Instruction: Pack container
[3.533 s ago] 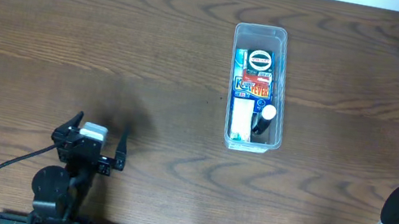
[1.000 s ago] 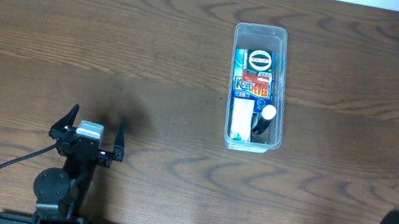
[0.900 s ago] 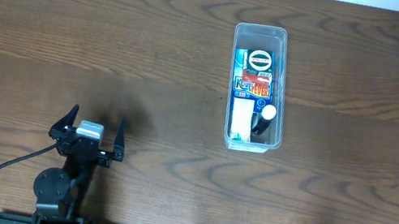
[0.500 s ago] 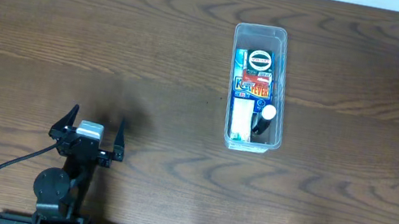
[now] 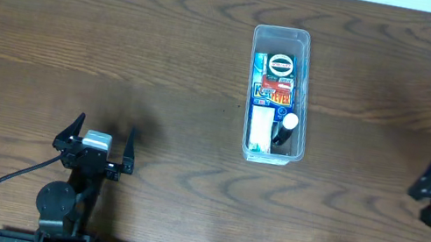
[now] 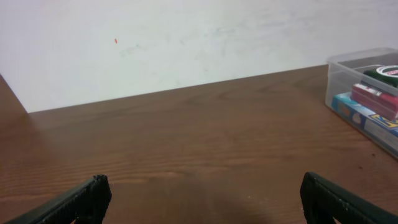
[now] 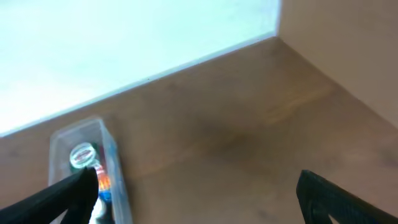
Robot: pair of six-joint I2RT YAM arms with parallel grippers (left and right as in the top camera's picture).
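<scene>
- Container (image 5: 283, 31): clear plastic, long and narrow. It stands on the brown wooden tabletop (image 5: 167, 41) with its long sides running away from the robot's edge. Everything below is placed from it.
- Well to the container's left, and nearer the robot's edge than it, the left fingers (image 6: 74, 202) are spread wide apart with nothing between them. From their own camera the container shows only at the right margin.
- At the container's far end lies a dark green item with a round white emblem on top.
- On the robot's side of that item, close against it, is a red packet (image 5: 276, 85) with pale lettering.
- In the container's near end a white carton (image 5: 259, 129) lies along the left wall. A dark bottle (image 5: 283, 136) with a white cap lies just beside it, on the right-wall side.
- Well to the container's right, also nearer the robot's edge, the right fingers (image 7: 339, 194) gape wide and hold nothing. Their camera's picture is blurred, with the container low at its left.
</scene>
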